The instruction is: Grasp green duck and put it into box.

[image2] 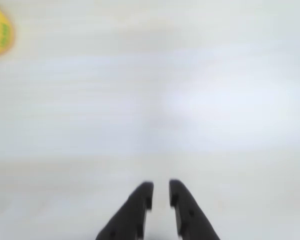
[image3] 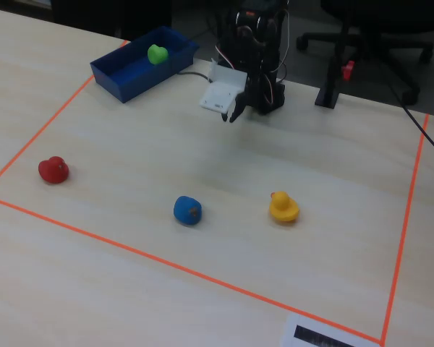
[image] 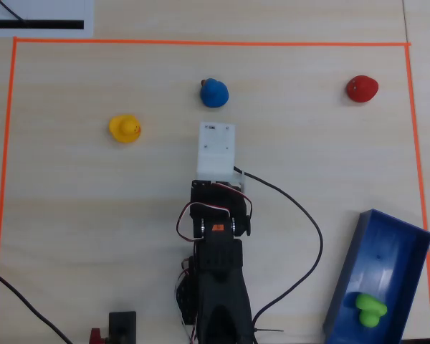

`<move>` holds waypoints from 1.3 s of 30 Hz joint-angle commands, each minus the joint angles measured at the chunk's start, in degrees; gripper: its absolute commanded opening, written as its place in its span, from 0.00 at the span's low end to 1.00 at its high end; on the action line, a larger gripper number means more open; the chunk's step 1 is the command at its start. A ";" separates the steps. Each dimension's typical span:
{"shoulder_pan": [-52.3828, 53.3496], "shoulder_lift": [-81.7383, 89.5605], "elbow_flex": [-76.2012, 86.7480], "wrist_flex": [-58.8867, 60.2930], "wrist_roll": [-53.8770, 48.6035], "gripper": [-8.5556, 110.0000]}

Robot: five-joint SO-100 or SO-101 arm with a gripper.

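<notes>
The green duck [image: 370,308] lies inside the blue box [image: 344,281] at the lower right of the overhead view. In the fixed view the green duck [image3: 157,53] rests in the box [image3: 123,83] at the far left of the table. My gripper [image3: 231,116] hangs over bare table near the arm's base, well apart from the box. In the wrist view the gripper [image2: 161,186] shows two dark fingers with a narrow gap and nothing between them. From overhead the white wrist block [image: 216,149] hides the fingers.
A yellow duck [image: 125,129], a blue duck [image: 214,93] and a red duck [image: 361,88] sit apart on the table inside an orange tape border [image: 201,42]. A black cable [image: 317,236] loops between the arm and the box.
</notes>
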 commanded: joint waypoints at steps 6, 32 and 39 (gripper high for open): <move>-3.52 8.00 20.48 -21.36 -2.11 0.07; -3.69 30.23 31.20 8.00 -1.67 0.07; -3.87 31.99 31.29 8.70 -1.49 0.07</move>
